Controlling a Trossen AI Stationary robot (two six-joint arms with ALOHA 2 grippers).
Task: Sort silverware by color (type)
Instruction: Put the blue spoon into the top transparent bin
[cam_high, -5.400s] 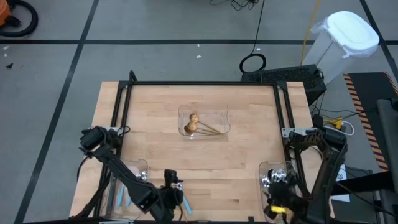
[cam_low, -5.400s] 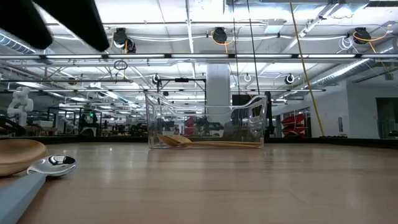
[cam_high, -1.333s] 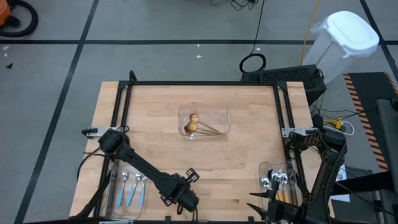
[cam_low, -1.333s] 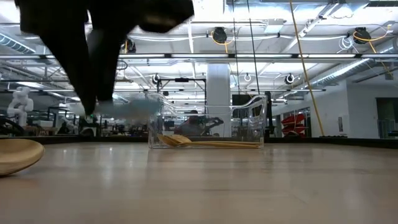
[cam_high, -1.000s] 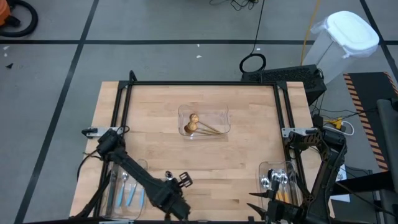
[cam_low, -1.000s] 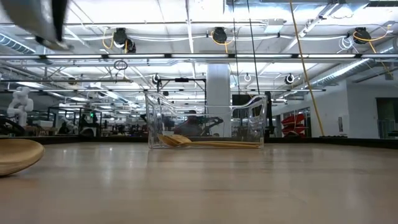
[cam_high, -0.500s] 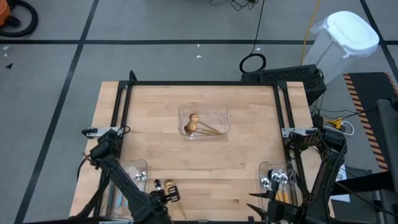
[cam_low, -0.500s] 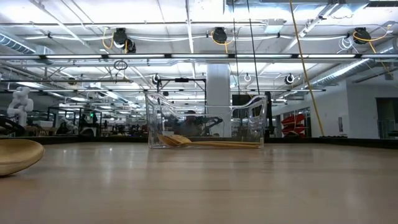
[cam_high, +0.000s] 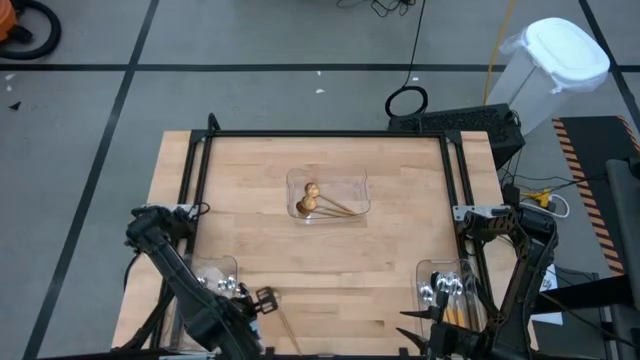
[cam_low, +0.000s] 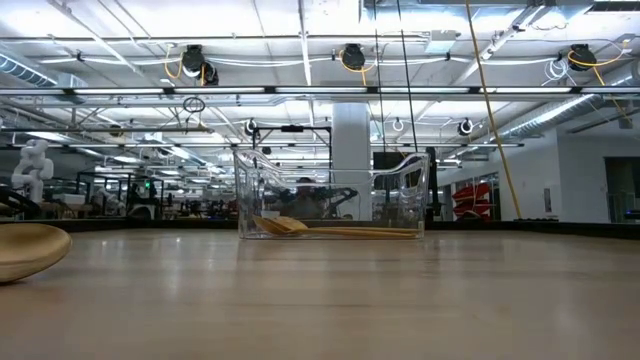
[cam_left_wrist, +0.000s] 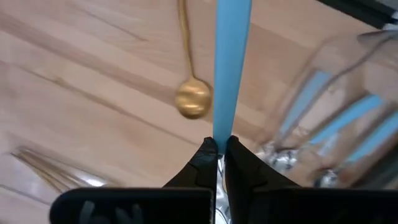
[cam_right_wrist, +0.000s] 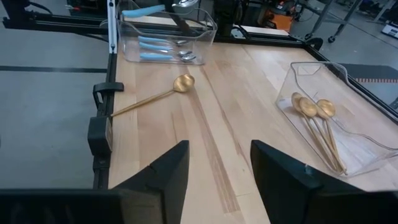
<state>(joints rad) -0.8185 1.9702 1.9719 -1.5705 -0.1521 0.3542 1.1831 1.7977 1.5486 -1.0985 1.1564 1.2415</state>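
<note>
The small spoon with the light-blue handle (cam_left_wrist: 231, 62) is pinched at its bowl end by the left pincer (cam_left_wrist: 217, 149), pressed together on it, just right of the clear plastic tray of blue-handled spoons (cam_right_wrist: 163, 38) at the near left corner of the wooden bench (cam_high: 400, 255). To do this step well, I think the spoon should be brought lower inside the tray walls, with the handle parallel to the others, before release. One all-gold spoon (cam_right_wrist: 155, 94) lies loose on the bench just beside this tray; three more rest in the clear tray (cam_high: 352, 190) at the bench's middle. The right pincer (cam_right_wrist: 217, 168) is partly open and empty at the near right corner.
</note>
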